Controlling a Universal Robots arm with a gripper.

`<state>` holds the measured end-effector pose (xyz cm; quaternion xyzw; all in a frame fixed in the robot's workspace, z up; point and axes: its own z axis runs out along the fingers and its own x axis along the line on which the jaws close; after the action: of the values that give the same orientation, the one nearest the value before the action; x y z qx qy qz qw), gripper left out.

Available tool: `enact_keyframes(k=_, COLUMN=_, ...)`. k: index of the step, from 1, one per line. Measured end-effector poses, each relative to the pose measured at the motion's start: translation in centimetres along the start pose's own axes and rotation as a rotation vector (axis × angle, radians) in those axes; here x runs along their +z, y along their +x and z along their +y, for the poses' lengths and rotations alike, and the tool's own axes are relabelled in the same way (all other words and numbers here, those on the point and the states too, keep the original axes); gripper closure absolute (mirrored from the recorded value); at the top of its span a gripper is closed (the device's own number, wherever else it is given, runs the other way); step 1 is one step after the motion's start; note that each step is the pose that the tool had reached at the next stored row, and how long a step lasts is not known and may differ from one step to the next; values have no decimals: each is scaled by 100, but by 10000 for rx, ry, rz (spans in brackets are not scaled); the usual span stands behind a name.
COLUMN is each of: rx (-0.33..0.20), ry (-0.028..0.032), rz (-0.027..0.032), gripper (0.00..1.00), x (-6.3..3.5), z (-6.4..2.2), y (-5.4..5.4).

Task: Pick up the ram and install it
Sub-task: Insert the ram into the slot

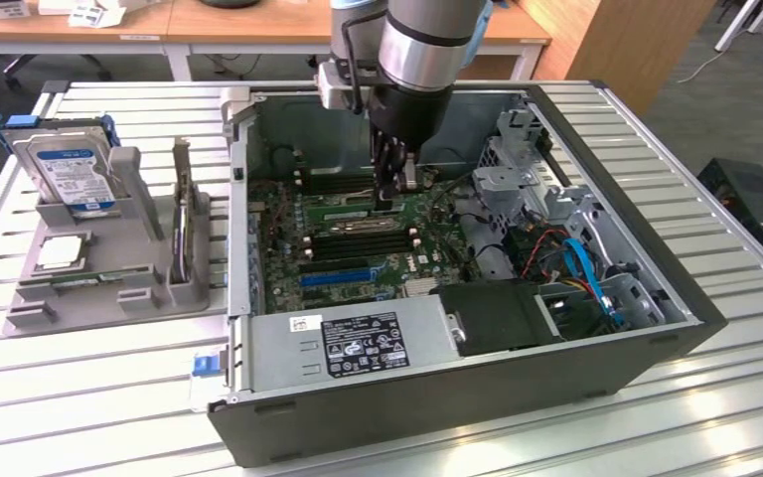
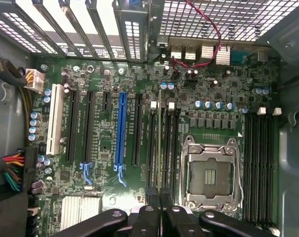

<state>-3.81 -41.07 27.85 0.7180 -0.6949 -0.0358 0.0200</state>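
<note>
The ram (image 2: 159,143) is a thin green stick seen edge-on, lying along a black memory slot between two neighbouring slots beside the processor socket (image 2: 211,174). My gripper (image 2: 161,210) is shut on the ram's near end, its black fingers (image 2: 148,217) pressed together. I cannot tell whether the stick is seated in the slot. In the exterior view my gripper (image 1: 396,197) reaches straight down into the open computer case (image 1: 647,328), low over the motherboard (image 1: 355,243).
A grey holder (image 1: 116,283) on the exterior view's left carries a hard drive (image 1: 71,174) and a square processor chip (image 1: 61,251). Inside the case are the power supply (image 1: 355,343), a drive cage with cables (image 1: 554,248) and a blue slot (image 2: 121,131).
</note>
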Motion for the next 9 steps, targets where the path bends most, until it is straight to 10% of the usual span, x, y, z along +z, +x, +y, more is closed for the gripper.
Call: enact_keyframes(k=9, rx=0, ry=0, rz=-1, gripper=87, x=-3, z=-45, y=1)
